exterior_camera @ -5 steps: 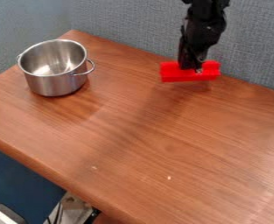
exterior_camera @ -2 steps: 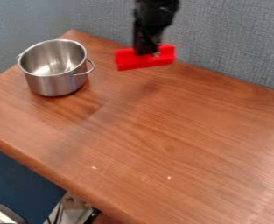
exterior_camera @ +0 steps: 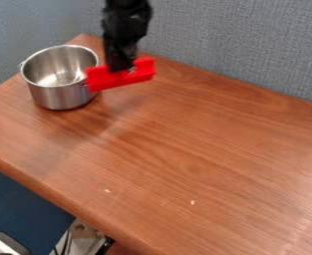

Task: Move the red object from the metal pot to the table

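My gripper (exterior_camera: 117,62) hangs from the top of the view, shut on the red object (exterior_camera: 123,75), a bright red rectangular block held just above the table (exterior_camera: 185,149). The block's left end reaches close to the right rim of the metal pot (exterior_camera: 61,77), a shiny round steel pot standing at the table's far left corner. The pot's inside looks empty. My fingertips show in front of the block's top edge.
A grey-blue wall runs behind the table's back edge. The table's front edge cuts diagonally across the lower left, with dark floor and a pale stand below it.
My gripper has carried the red block leftward along the back of the table, from the right side to just beside the pot.
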`<state>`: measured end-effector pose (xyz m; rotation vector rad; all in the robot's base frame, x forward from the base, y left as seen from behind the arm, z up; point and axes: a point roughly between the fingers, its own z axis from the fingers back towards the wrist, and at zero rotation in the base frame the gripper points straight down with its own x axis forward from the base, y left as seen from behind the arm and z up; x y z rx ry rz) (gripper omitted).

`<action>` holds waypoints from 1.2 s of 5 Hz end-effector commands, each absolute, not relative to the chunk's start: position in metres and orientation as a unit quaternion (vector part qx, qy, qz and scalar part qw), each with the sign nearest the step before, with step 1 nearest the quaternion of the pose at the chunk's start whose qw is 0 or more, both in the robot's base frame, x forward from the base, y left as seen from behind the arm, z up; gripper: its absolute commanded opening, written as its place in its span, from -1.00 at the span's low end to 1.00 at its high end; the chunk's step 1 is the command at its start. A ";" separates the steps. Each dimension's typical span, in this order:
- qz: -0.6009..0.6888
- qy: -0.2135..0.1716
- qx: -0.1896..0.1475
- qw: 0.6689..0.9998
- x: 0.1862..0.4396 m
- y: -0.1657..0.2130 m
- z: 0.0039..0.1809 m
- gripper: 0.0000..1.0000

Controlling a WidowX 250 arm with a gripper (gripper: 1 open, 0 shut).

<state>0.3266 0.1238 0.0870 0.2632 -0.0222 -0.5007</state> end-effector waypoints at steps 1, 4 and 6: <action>-0.233 -0.038 0.143 0.961 0.312 0.136 0.102 -1.00; -0.232 -0.029 0.118 0.965 0.292 0.144 0.060 -1.00; -0.243 -0.029 0.110 0.963 0.286 0.147 0.044 -1.00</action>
